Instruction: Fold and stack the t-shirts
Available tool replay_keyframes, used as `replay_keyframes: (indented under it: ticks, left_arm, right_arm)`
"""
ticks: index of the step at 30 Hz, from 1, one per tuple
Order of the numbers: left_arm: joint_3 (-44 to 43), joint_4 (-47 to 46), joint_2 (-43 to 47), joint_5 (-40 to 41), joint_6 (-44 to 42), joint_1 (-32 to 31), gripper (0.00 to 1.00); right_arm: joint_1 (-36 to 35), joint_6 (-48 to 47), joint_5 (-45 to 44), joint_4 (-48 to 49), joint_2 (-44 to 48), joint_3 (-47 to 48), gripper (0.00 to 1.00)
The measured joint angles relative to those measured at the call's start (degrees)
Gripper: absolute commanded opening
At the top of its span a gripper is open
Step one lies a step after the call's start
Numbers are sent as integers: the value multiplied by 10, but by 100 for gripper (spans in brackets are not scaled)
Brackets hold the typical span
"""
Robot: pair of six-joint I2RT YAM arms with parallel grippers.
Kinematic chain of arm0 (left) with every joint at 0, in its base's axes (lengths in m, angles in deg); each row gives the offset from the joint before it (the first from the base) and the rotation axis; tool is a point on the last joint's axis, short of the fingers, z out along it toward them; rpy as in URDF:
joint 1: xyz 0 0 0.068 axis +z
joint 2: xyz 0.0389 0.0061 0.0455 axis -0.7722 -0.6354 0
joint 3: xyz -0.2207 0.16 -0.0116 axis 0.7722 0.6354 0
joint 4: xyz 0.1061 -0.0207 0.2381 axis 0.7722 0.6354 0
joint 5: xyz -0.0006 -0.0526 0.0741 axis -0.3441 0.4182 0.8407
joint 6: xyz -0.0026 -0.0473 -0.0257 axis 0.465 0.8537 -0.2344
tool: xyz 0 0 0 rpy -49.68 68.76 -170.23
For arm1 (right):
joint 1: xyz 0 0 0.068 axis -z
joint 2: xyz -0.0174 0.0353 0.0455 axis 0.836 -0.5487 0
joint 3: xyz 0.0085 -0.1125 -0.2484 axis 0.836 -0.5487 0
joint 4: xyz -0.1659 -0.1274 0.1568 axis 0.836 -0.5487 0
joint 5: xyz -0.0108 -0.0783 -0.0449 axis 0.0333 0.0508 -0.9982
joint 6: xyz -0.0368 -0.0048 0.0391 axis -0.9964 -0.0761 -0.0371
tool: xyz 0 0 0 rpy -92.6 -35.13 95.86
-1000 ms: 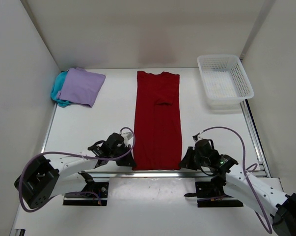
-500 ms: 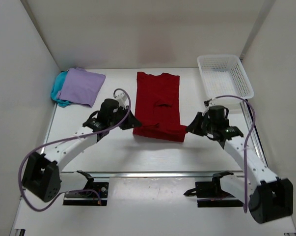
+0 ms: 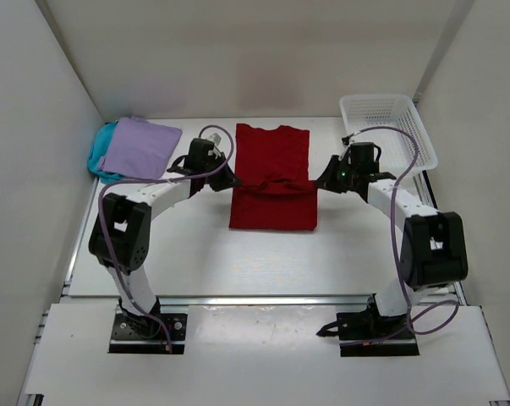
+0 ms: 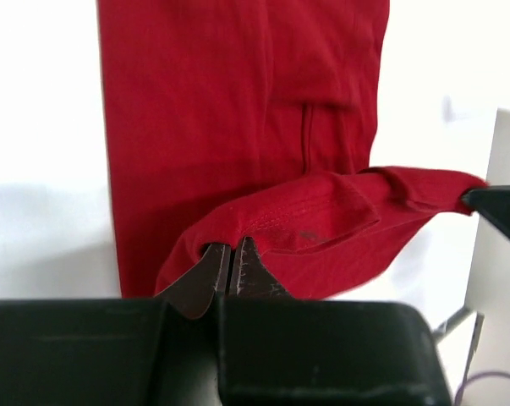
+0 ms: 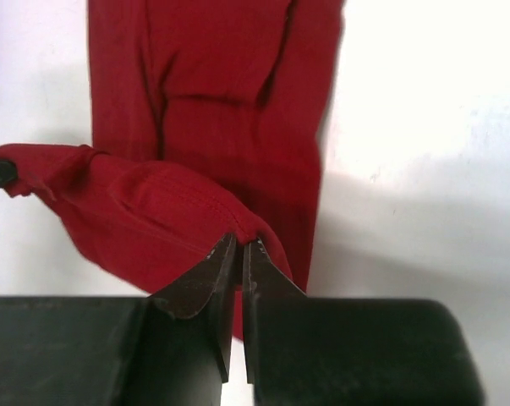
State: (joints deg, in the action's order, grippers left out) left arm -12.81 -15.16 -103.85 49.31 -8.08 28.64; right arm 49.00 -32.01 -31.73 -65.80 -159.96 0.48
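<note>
Widest thing first: the white surface [image 3: 195, 254], with the red shirt [image 3: 271, 216] laid down the middle of it, long axis running near to far. The shirt is partly doubled. Its near portion is turned up and over the body, the crease forms the near edge, and the collar [image 3: 273, 128] lies flat at the far end.

Far left, the lavender shirt [image 3: 138, 148] sits folded on top of the teal shirt [image 3: 96, 161], well apart from the red one. Far right is the white mesh basket [image 3: 377, 97], with nothing to do here.

Now my arms. The left claw [image 3: 229, 179] is pressed together, pinching the left corner of the hem [image 3: 274, 188]. The right claw [image 3: 322, 182] is pinching the right corner. Both wrist views show red cloth nipped right at the fingertips. The hem hangs between them, left to right, sagging a little in the middle.

What matters now: both claws are about level, over the shirt's middle, and the collar lies farther away, straight along the long axis. I judge the fold nearly done. The hem needs carrying only a little farther, both sides together, or it will land skewed.
</note>
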Motion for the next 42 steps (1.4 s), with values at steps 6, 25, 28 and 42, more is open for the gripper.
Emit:
replay_keyframes:
  ticks: [6, 25, 28, 42]
  left_arm:
    - [-77, -4, -83, 4, -5, 8, 8]
    - [-22, -141, -52, 2, 70, 20, 35]
    - [53, -198, -8, 5, 87, -20, 35]
    - [275, -306, 5, 8, 136, -65, 32]
  right_arm:
    - [11, 4, 15, 38, -109, 56, 0]
    - [-16, 0, -41, 69, -98, 98, 3]
    - [-59, -10, -62, 83, -57, 81, 0]
    - [-143, 36, -61, 153, -42, -132, 0]
